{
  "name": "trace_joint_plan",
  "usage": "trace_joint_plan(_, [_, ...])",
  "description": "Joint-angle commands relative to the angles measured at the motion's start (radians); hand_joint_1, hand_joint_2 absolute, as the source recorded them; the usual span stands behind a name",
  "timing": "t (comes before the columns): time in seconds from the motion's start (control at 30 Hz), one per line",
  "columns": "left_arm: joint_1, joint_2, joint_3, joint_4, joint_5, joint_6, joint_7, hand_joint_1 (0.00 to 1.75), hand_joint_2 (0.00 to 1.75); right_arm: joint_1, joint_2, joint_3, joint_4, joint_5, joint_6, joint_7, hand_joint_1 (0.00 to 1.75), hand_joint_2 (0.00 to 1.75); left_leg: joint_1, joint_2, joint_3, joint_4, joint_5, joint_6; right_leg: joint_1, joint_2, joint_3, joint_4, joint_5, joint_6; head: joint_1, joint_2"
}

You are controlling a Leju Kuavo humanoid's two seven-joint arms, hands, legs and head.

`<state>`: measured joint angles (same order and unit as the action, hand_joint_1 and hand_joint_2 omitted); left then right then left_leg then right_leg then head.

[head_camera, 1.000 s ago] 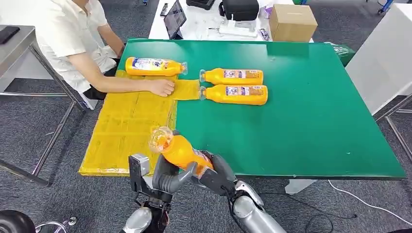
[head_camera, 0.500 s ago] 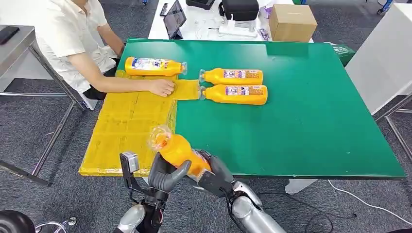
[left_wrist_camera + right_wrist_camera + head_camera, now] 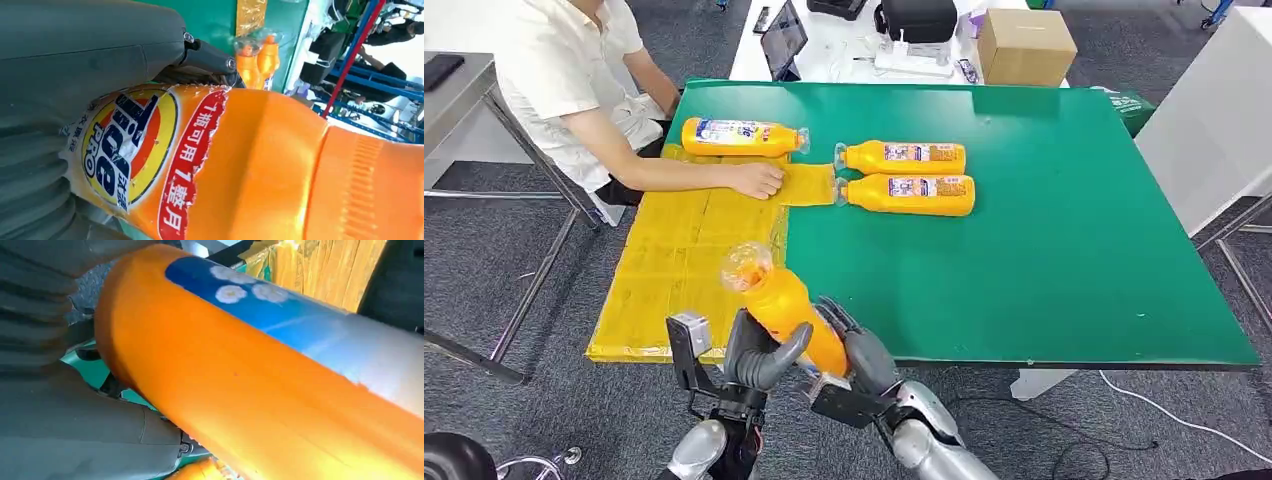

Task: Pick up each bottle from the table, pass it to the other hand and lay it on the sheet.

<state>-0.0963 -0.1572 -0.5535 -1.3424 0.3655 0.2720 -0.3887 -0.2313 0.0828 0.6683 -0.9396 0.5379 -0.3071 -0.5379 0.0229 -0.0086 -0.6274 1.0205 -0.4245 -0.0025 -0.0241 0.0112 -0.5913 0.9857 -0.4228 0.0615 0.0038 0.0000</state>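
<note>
An orange bottle (image 3: 789, 312) with a clear cap is held tilted over the green table's (image 3: 1044, 230) front edge. My left hand (image 3: 759, 352) wraps its body from the left. My right hand (image 3: 859, 358) cups its base, fingers lying along its far side. The wrist views show the bottle's label (image 3: 130, 145) against my left hand (image 3: 75, 60), and its orange body (image 3: 260, 365) over my right hand (image 3: 75, 435). Two more bottles (image 3: 904, 157) (image 3: 912, 194) lie mid-table. One bottle (image 3: 739, 136) lies at the far end of the yellow sheet (image 3: 674, 260).
A person sits at the table's far left corner, one hand (image 3: 759, 179) resting on the sheet. A white table behind holds a cardboard box (image 3: 1026, 45), a tablet and a black bag. A grey metal table (image 3: 464, 90) stands at the left.
Both hands and the bottle have shifted slightly left, toward the sheet, and the bottle now stands more upright. My right hand's fingers look straighter than before.
</note>
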Motion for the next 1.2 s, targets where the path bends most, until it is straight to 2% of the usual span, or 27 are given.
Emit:
trace_joint_plan(0.03, [-0.040,0.011,-0.014,0.030,-0.027,0.029,0.000,1.75,1.75,-0.016,-0.025,0.087,-0.024,0.047,-0.040,-0.016,0.00,0.00,0.000,0.000,0.002,0.000,0.000,0.001,0.000,-0.001,0.002,0.000,-0.001,-0.002,0.000,0.000])
trace_joint_plan(0.1, [-0.029,0.025,0.015,-0.022,-0.065,0.052,-0.016,1.75,1.75,0.019,-0.054,0.101,-0.111,0.064,-0.089,-0.052,0.00,0.00,0.000,0.000,0.002,0.000,-0.001,0.001,0.001,-0.001,0.002,0.000,-0.001,-0.002,0.000,0.000])
trace_joint_plan(0.2, [-0.005,0.054,0.061,-0.101,-0.158,0.061,-0.017,1.75,1.75,0.057,-0.101,0.106,-0.186,0.156,-0.190,-0.017,0.00,0.00,0.000,0.001,0.002,0.000,-0.001,0.001,0.001,-0.001,0.002,0.000,-0.001,-0.002,0.000,0.000])
trace_joint_plan(0.3, [0.000,0.078,0.093,-0.138,-0.261,0.048,-0.016,1.75,1.75,0.081,-0.124,0.092,-0.213,0.149,-0.141,-0.023,0.00,0.00,0.000,0.001,0.005,-0.001,-0.002,0.001,0.001,-0.001,0.005,-0.001,-0.002,-0.003,0.000,0.000])
trace_joint_plan(0.47, [0.000,0.078,0.093,-0.138,-0.261,0.048,-0.016,1.75,1.75,0.081,-0.124,0.092,-0.213,0.149,-0.141,-0.023,0.00,0.00,0.000,0.001,0.005,-0.001,-0.002,0.001,0.001,-0.001,0.005,-0.001,-0.002,-0.003,0.000,0.000])
trace_joint_plan(0.57, [-0.007,0.085,0.117,-0.140,-0.354,0.066,-0.019,1.75,1.75,0.103,-0.121,0.077,-0.251,0.117,-0.102,-0.061,0.00,0.00,0.000,0.001,0.003,-0.001,-0.001,0.001,0.001,-0.001,0.003,-0.001,-0.001,-0.002,0.000,0.000])
trace_joint_plan(0.6, [-0.042,0.119,0.114,-0.114,-0.509,0.070,0.010,1.75,1.75,0.113,-0.118,0.065,-0.277,0.131,-0.093,-0.059,0.00,0.00,0.000,0.000,0.001,-0.001,-0.001,0.001,0.000,-0.001,0.002,-0.001,-0.001,-0.002,0.000,0.000])
trace_joint_plan(0.63, [-0.079,0.128,0.146,-0.060,-0.601,0.000,0.027,1.75,1.75,0.106,-0.102,0.024,-0.251,0.134,-0.090,-0.069,0.00,0.00,0.000,0.001,0.004,-0.001,-0.002,0.001,0.001,-0.001,0.005,-0.001,-0.002,-0.003,0.000,0.000])
trace_joint_plan(0.77, [-0.096,0.131,0.153,-0.027,-0.638,-0.032,0.039,1.75,1.75,0.114,-0.099,-0.006,-0.250,0.128,-0.099,-0.078,0.00,0.00,0.000,0.000,0.002,-0.001,0.000,0.001,0.000,-0.001,0.002,-0.001,0.000,-0.002,0.000,0.000])
trace_joint_plan(0.83, [-0.106,0.135,0.151,-0.011,-0.681,-0.026,0.047,1.75,1.75,0.118,-0.097,-0.021,-0.251,0.128,-0.105,-0.083,0.00,0.00,0.000,0.000,0.007,-0.002,-0.001,0.002,0.001,-0.003,0.007,-0.002,-0.001,-0.004,0.000,0.000])
trace_joint_plan(1.07, [-0.111,0.133,0.157,-0.004,-0.682,-0.027,0.046,1.75,1.75,0.120,-0.098,-0.024,-0.253,0.128,-0.104,-0.084,0.00,0.00,0.000,-0.001,0.002,-0.001,0.000,0.000,0.000,-0.002,0.002,-0.001,0.000,-0.002,0.000,0.000])
trace_joint_plan(1.13, [-0.111,0.133,0.157,-0.004,-0.682,-0.027,0.046,1.75,1.75,0.120,-0.098,-0.024,-0.253,0.128,-0.104,-0.084,0.00,0.00,0.000,0.000,0.007,-0.002,-0.001,0.001,0.001,-0.002,0.007,-0.001,-0.002,-0.004,0.000,0.000])
trace_joint_plan(1.2, [-0.111,0.133,0.157,-0.004,-0.682,-0.027,0.046,1.75,1.75,0.120,-0.098,-0.024,-0.253,0.128,-0.104,-0.084,0.00,0.00,0.000,0.000,0.001,-0.001,0.001,0.000,0.000,-0.001,0.001,0.000,0.000,-0.001,0.000,0.000])
